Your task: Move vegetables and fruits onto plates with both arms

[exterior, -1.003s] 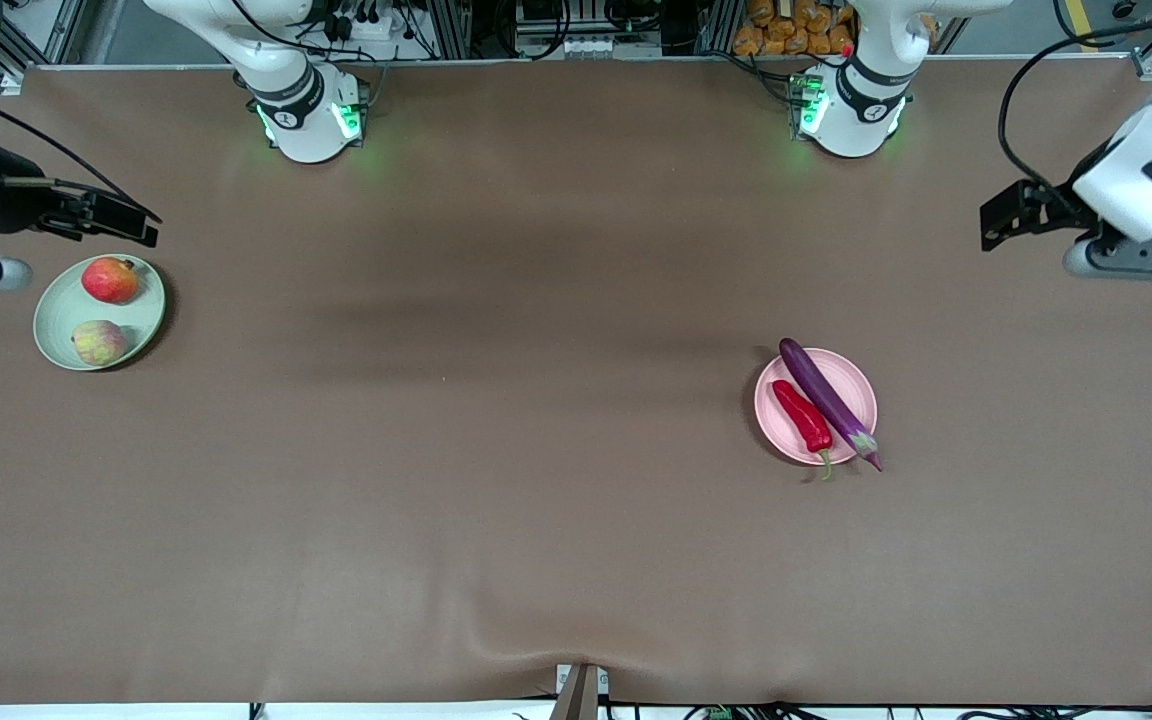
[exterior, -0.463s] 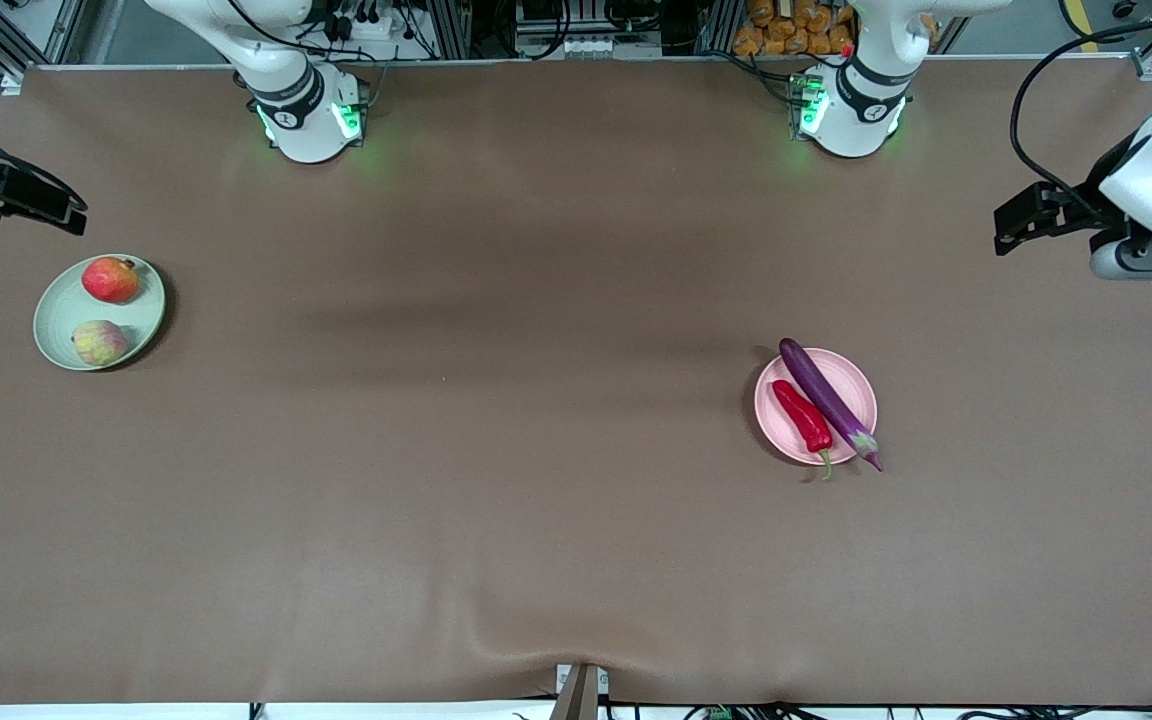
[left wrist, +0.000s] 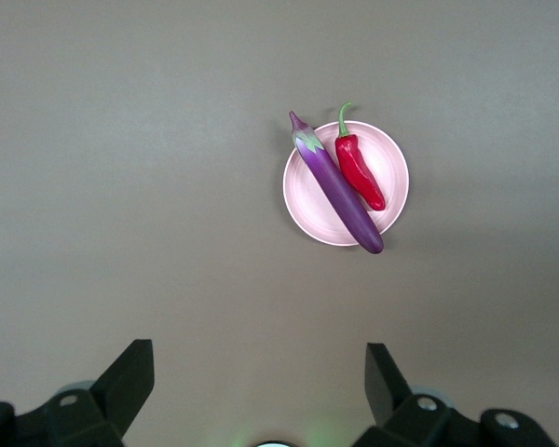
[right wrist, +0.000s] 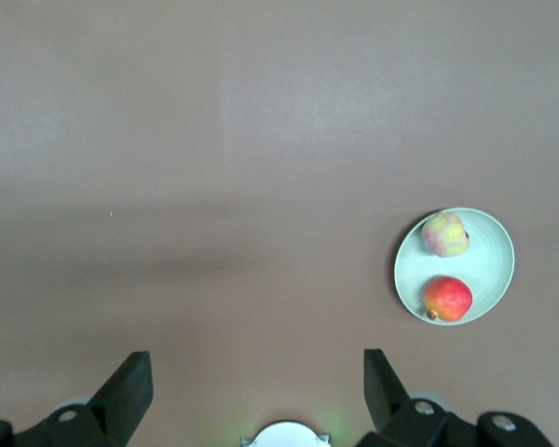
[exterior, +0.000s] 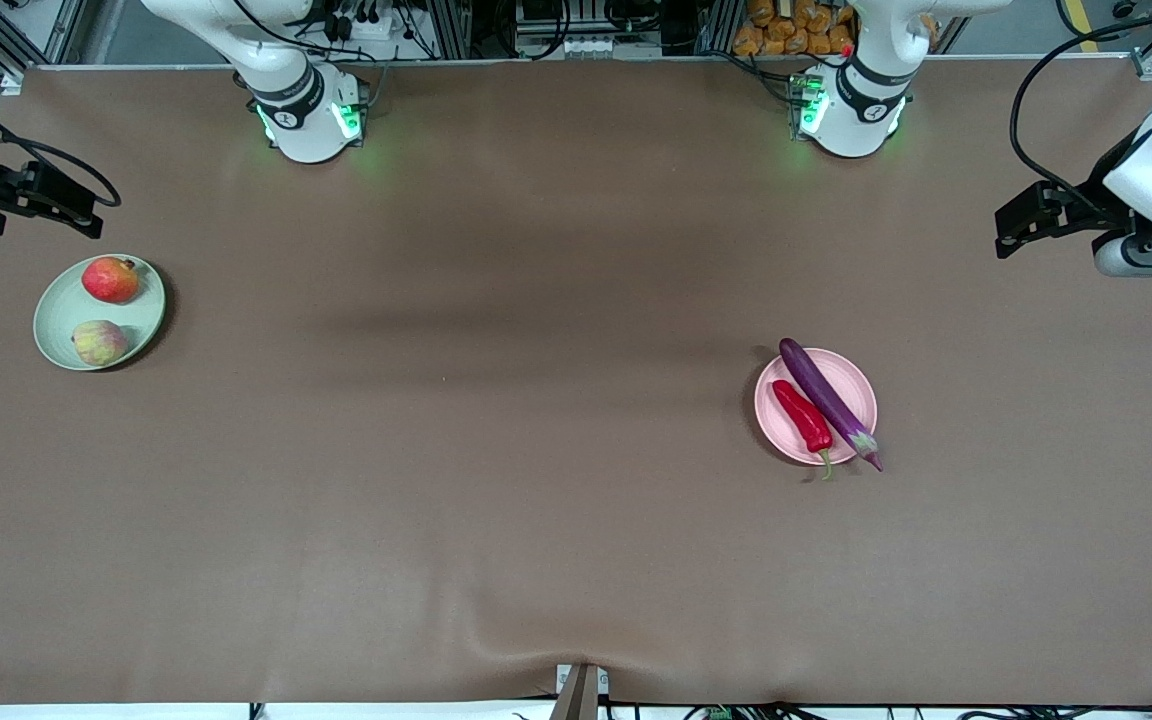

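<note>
Pink plate (exterior: 861, 385) amid bare brown table (exterior: 536, 450), eggplant (exterior: 826, 400) overhanging rim.

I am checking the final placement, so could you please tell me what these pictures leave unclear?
- Pink plate: the eggplant and chili pepper hide part of its surface.
- Right gripper: its arm is cut off by the front view's edge.
- Left gripper: its arm is cut off there too.

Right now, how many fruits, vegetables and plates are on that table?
Fruits: 2, the red fruit and the yellow-green fruit, both on the pale green plate.
Vegetables: 2, the purple eggplant and the red chili pepper, both on the pink plate.
Plates: 2.
Total: 6.
</note>
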